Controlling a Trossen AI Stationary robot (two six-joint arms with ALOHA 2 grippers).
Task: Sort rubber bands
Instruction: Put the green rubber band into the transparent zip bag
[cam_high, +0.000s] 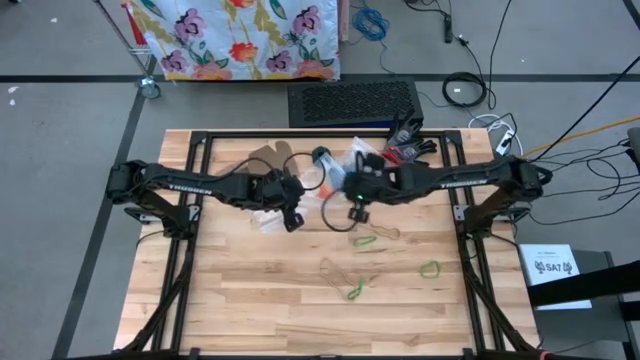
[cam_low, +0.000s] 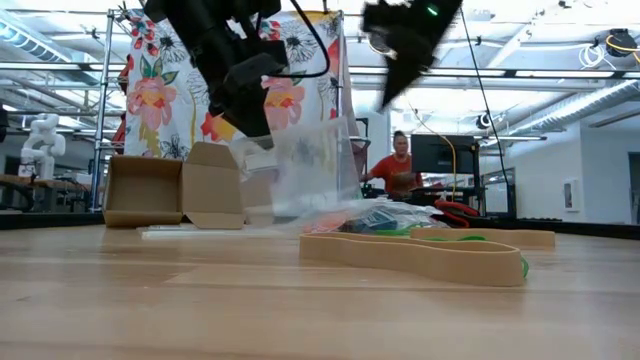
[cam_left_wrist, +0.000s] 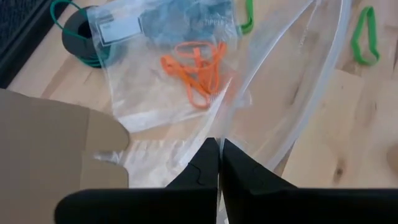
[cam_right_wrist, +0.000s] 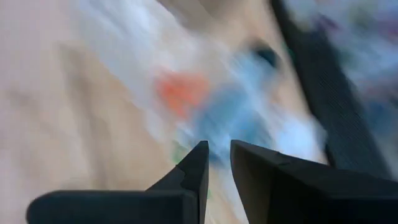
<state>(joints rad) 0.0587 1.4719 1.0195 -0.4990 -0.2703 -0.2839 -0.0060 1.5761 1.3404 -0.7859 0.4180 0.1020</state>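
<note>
From above, we see both arms reaching inward over the wooden table (cam_high: 250, 310), their grippers near each other at the middle. The left gripper (cam_high: 293, 218) hangs beside a cardboard box (cam_high: 268, 158) and a clear plastic bag (cam_high: 268, 218). The right gripper (cam_high: 357, 212) sits just beside a pile of clear bags (cam_high: 355, 152). Loose rubber bands (cam_high: 429, 268) in green and tan lie on the bare wood past the right gripper, on the near half of the table. A black vented box (cam_high: 352, 102) stands beyond the table's far edge.

In the low view, a tan rubber band (cam_low: 420, 257) lies closest to us, with green ones just behind it. The left gripper (cam_low: 255, 120) hangs above the table with a clear bag (cam_low: 300, 170) dangling from it, and the open cardboard box (cam_low: 170, 190) rests beside that. The right gripper (cam_low: 395, 85) hovers higher, tilted. A person in a red shirt (cam_low: 397, 170) sits far behind.

From the left wrist, we see the left gripper (cam_left_wrist: 219, 163) with its fingers pressed together on the edge of the clear bag (cam_left_wrist: 280, 93). Ahead lies another bag holding orange rubber bands (cam_left_wrist: 198, 68), and green bands (cam_left_wrist: 365, 36) lie on the wood farther off.

The right wrist view is badly blurred. The right gripper (cam_right_wrist: 216, 163) shows a narrow gap between its fingers, nothing held; only orange and blue smears lie ahead.
</note>
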